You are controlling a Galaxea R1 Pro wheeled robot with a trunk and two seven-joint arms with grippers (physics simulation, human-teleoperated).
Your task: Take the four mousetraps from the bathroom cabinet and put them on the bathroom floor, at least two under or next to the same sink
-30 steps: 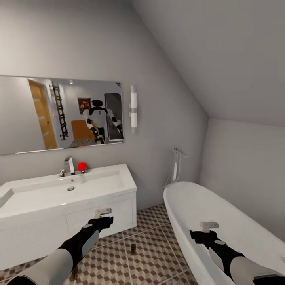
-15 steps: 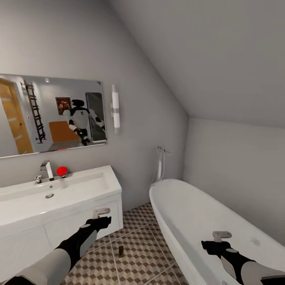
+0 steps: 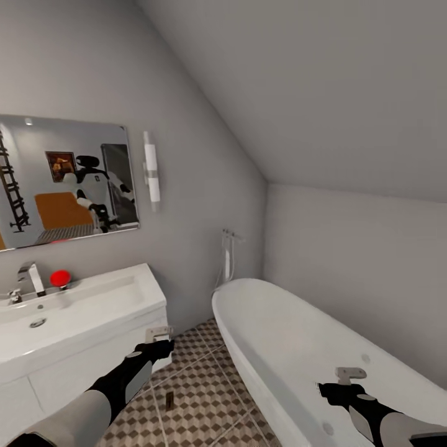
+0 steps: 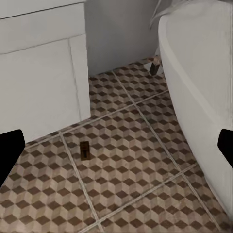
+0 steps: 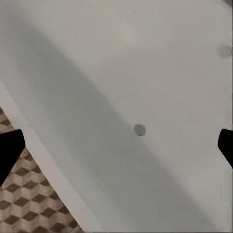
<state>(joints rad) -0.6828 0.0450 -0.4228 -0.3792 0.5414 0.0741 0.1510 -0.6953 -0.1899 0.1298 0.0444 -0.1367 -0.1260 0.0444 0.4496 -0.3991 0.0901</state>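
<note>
- Left gripper (image 3: 160,336): jaws spread wide and empty in the left wrist view, dark fingertips (image 4: 10,145) at opposite edges of that picture, nothing between them.
- Right gripper (image 3: 351,374): jaws likewise apart and empty, hanging over the white bathtub (image 3: 292,335).
- Below and just ahead of the left jaws: one mousetrap (image 4: 85,150) lying flat on the bathroom floor (image 4: 141,160), near the vanity front of the sink (image 3: 81,304).
- Bathtub under the right jaws: bare inside, drain (image 5: 139,129) showing.
- Sink basin: empty apart from its drain; red object (image 3: 59,278) on the rim beside the tap.
- Progress, as a judgement: two traps placed by the sink; two more unaccounted for here, probably to be fetched.
</note>
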